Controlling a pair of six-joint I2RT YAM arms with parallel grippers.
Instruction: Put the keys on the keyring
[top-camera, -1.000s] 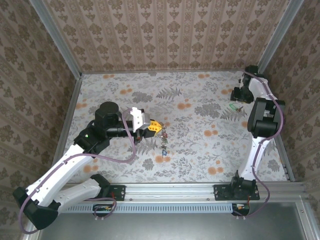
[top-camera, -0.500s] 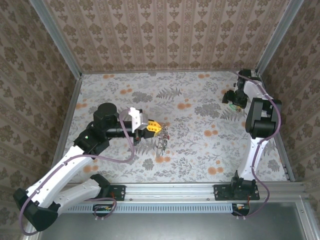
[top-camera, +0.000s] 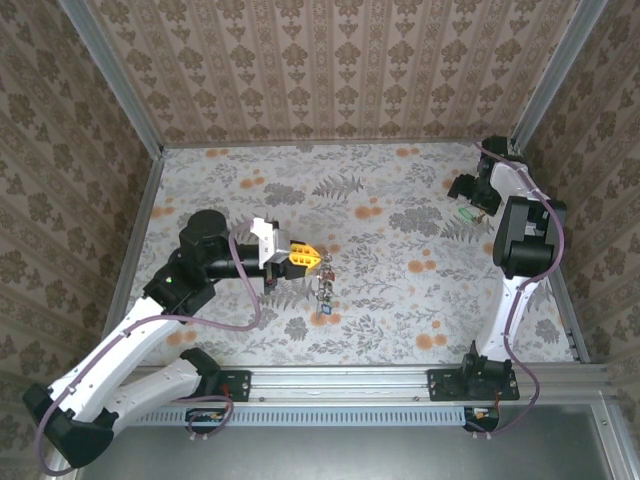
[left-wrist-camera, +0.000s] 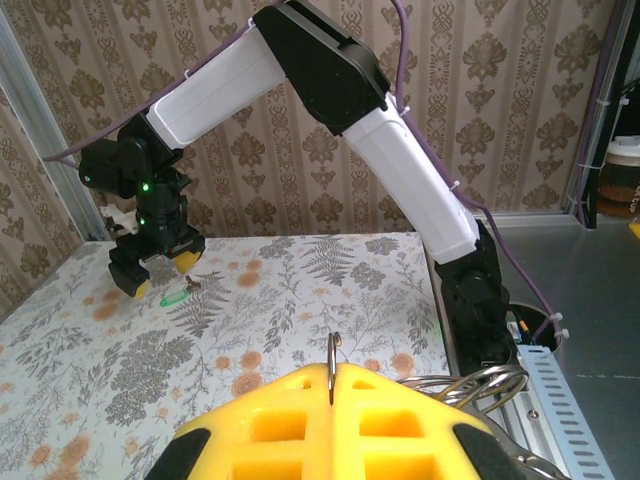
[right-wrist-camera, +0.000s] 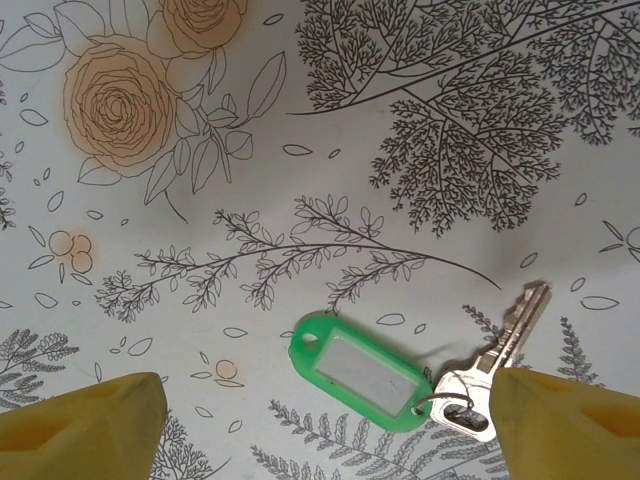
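Keyring (left-wrist-camera: 333, 352) pinched in closed left gripper (top-camera: 316, 262), held above mid table (top-camera: 400, 300). Several keys (top-camera: 326, 292) seen dangling beneath, judged threaded. Green-tagged key (right-wrist-camera: 362, 373) seen flat at far right, ungrasped, under wide-spread right gripper (right-wrist-camera: 325, 415). Pickup and threading judged outstanding.

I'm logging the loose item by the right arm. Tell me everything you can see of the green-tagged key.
The green-tagged key lies flat on the floral table cover. An oval green plastic tag with a white label window and a hole at one end joins, through a small wire ring, a silver metal key. It sits between the right claw's open yellow fingers, its head close beside one.
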